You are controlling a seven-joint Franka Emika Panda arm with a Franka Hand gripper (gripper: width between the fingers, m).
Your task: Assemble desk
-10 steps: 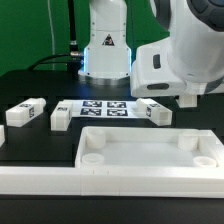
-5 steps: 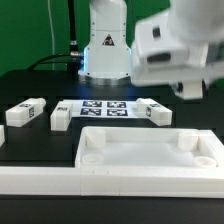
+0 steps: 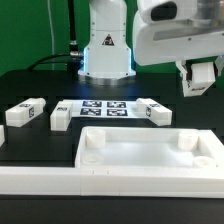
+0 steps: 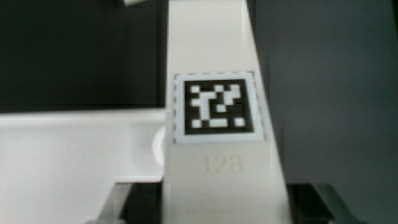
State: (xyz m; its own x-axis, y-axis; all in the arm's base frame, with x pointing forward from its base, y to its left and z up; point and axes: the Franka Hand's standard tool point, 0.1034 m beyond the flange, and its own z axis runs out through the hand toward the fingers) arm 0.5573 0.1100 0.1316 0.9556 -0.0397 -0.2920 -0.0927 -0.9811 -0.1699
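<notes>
Gripper [image 3: 198, 82] up in the air, jaws clamped on a white leg [image 4: 215, 60]. The wrist view shows the dark fingers [image 4: 139, 203] pinching it from both sides near one end, its tag [image 4: 217, 104] facing the cam. Held leg hangs clear of everything, above the tabletop [image 3: 150, 134], over by its far corner on the exterior view's right. Exact tilt of the leg is hard to call from the exterior view.

Tabletop itself lies flat, rim up, on the black table [image 3: 20, 140], front edge against the long border bar [image 3: 40, 182]. All 4 corner sockets [image 3: 92, 143] look empty as far as I can see — no leg seated anywhere.

Beyond the tabletop's far rim, the marker board [image 3: 100, 106] sits flat, approx opposite the rim's left half on the exterior view. Other 3 legs lie loose back there:
- right-hand loose leg [image 3: 153, 110]: just beside the board, near the tabletop's far rim.
- middle loose leg [image 3: 60, 116]: beside the board's other end.
- outer loose leg [image 3: 24, 110]: further out, past the tabletop's far corner on the exterior view's left.

Progress, my read: early days — 1 leg in hand, 0 of 4 fitted. Left to do: bring this leg to a socket, seat it, then same w/ the other 3. Whether they push or twist in, can't tell from here.
</notes>
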